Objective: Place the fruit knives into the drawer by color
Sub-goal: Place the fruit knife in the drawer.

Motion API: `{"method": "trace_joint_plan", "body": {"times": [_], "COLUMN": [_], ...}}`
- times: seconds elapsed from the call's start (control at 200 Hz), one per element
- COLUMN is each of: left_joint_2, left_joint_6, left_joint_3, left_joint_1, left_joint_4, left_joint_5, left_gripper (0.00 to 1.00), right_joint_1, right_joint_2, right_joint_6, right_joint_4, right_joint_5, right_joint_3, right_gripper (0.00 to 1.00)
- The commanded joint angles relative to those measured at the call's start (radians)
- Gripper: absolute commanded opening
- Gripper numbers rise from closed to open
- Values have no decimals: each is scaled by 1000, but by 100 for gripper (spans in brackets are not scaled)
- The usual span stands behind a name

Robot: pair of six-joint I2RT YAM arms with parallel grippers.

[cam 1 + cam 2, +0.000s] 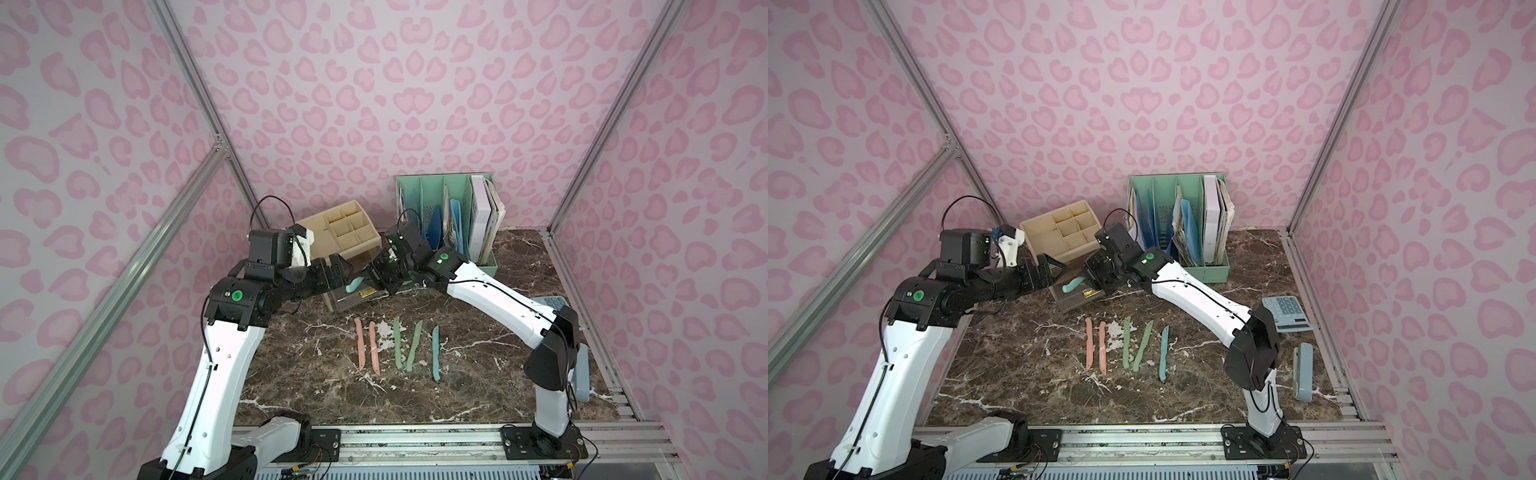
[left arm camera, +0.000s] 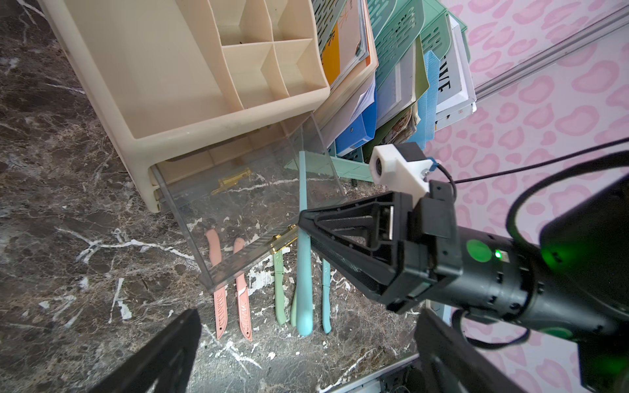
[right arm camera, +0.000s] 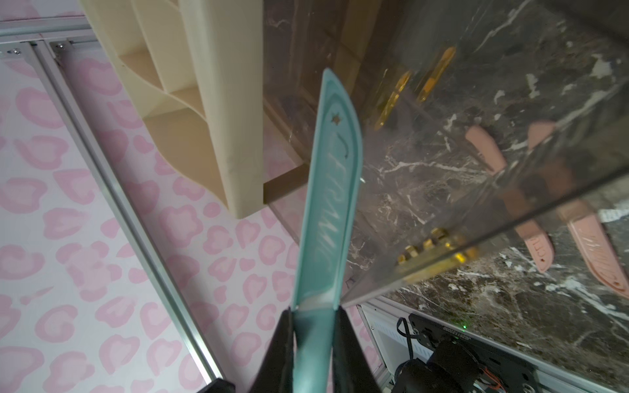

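My right gripper (image 3: 315, 326) is shut on the handle of a teal fruit knife (image 3: 332, 190). The knife's blade reaches over the right side of the clear drawer (image 2: 245, 263), which is pulled out of the beige organizer (image 1: 340, 232). In both top views the held knife (image 1: 354, 285) hangs just above the drawer (image 1: 353, 303). My left gripper (image 2: 306, 360) is open and empty, just left of the drawer. On the marble lie two pink knives (image 1: 360, 344) (image 1: 374, 348), two green ones (image 1: 397, 343) (image 1: 414, 345) and one teal knife (image 1: 435, 353).
A green file holder (image 1: 1183, 224) with books stands behind my right arm. A calculator (image 1: 1287, 313) and a pale blue stapler (image 1: 1303, 371) lie at the right edge. The drawer's gold handle (image 3: 439, 253) faces the row of knives.
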Motion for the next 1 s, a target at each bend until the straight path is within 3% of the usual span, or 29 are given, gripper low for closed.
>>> {"method": "trace_joint_plan", "body": {"times": [0.0,0.29,0.525,0.995], "left_joint_2": [-2,-2,0,5], "left_joint_6": [1,1,10,-6], "left_joint_3": [12,12,18,-2], "left_joint_1": [5,7,10,9], "left_joint_4": [14,19,15,33], "left_joint_5": [6,16,10,32], "left_gripper": [99,99,99,99], "right_joint_1": [-2,-26,-28,-33], "right_joint_2": [15,96,117,103], "right_joint_6": [-11,-36,-38,-142], "right_joint_4": [5,-18,-22,-28], "right_joint_5": [33,28,17,-34], "right_joint_3": [18,106,120,185], "right_gripper": [13,19,37,38]}}
